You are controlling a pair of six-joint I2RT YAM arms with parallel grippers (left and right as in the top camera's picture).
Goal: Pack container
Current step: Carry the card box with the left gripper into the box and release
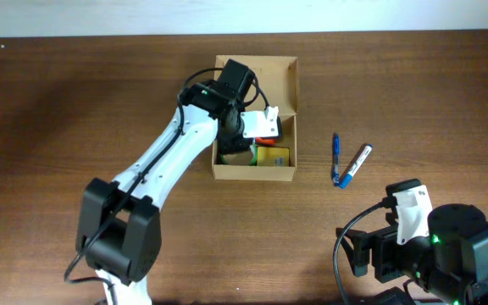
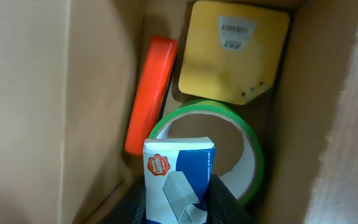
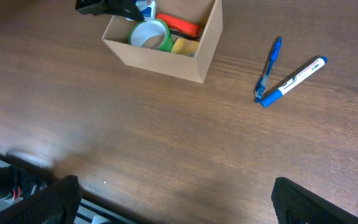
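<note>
Currently the left gripper (image 2: 179, 205) pinches a staple box (image 2: 178, 177) over the green tape roll (image 2: 248, 146) (inside the container (image 2: 30, 93)) — dropped here, it could perch tilted; the right gripper (image 3: 179, 202) gapes, empty.

Dark brown wooden table (image 1: 100, 102), slim blue pen (image 1: 335, 157) beside white marker with blue cap (image 1: 356, 163), lower ends nearly touching, green tape roll (image 2: 197, 107), yellow square pad (image 2: 235, 53), orange oblong plastic piece (image 2: 151, 93), blue-and-white cardboard staples box (image 2: 179, 180) overlapping the roll.
</note>
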